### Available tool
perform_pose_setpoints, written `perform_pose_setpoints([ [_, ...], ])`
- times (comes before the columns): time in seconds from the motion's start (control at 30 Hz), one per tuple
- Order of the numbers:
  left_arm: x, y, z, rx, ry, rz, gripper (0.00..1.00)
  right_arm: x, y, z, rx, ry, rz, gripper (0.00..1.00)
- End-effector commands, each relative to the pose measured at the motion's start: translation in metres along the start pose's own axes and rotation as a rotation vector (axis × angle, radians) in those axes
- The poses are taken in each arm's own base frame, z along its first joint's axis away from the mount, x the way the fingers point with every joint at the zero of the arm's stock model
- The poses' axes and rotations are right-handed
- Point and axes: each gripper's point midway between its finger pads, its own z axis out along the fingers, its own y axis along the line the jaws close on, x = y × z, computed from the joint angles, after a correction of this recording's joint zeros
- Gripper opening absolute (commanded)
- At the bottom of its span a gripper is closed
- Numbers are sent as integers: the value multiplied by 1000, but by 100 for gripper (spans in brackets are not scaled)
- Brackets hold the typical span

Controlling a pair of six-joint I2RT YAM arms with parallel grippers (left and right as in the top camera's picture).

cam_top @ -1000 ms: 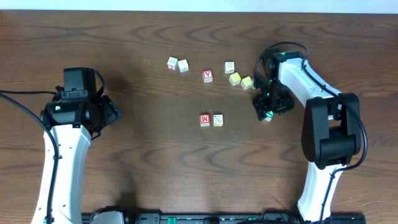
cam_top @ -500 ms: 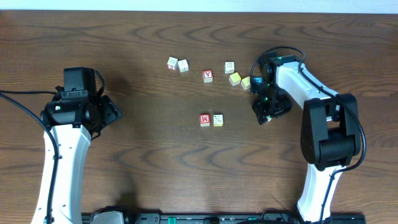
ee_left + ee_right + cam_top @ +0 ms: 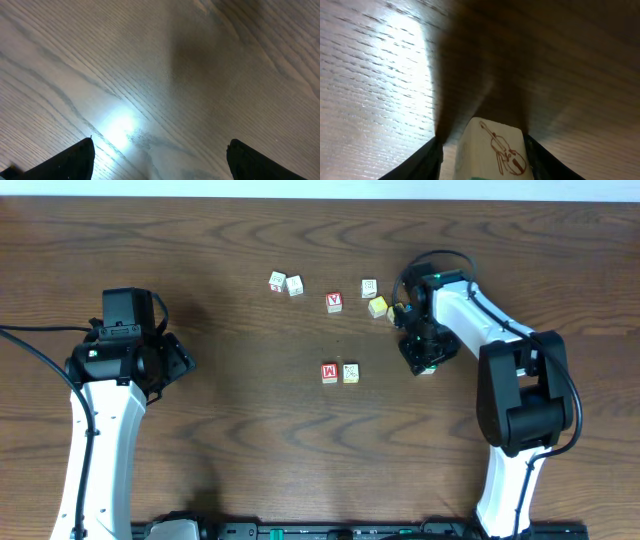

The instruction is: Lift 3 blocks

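The wooden table [image 3: 250, 450] carries all the blocks in its middle and far part. The left gripper [image 3: 160, 159] is well apart from them, its fingers spread wide over bare wood. The right gripper [image 3: 421, 351] is the nearer one. It points down with one finger [image 3: 426, 162] on each side of the violin block [image 3: 492, 150], which shows a green edge; whether the pads press it I cannot tell. The red M block [image 3: 329, 373] and the cream block [image 3: 351, 373] lie just beside each other, near this gripper on the side toward the left arm.
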Motion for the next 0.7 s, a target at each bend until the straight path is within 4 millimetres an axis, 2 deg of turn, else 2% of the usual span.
perform_pose_setpoints([
  [0.0,-1,2,0,-11,-2,-9,85,3,-6,5,86,21,-16,50],
  [0.13,-1,2,0,-11,-2,-9,85,3,-10,4,148,31,-30,55],
  [0.3,-1,3,0,-12,-2,-9,85,5,-1,4,105,26,132,58],
  [0.43,-1,2,0,-11,-2,-9,85,5,11,5,32,28,187,56],
  [0.67,-1,2,0,-11,-2,-9,85,5,7,6,32,22,308,46],
])
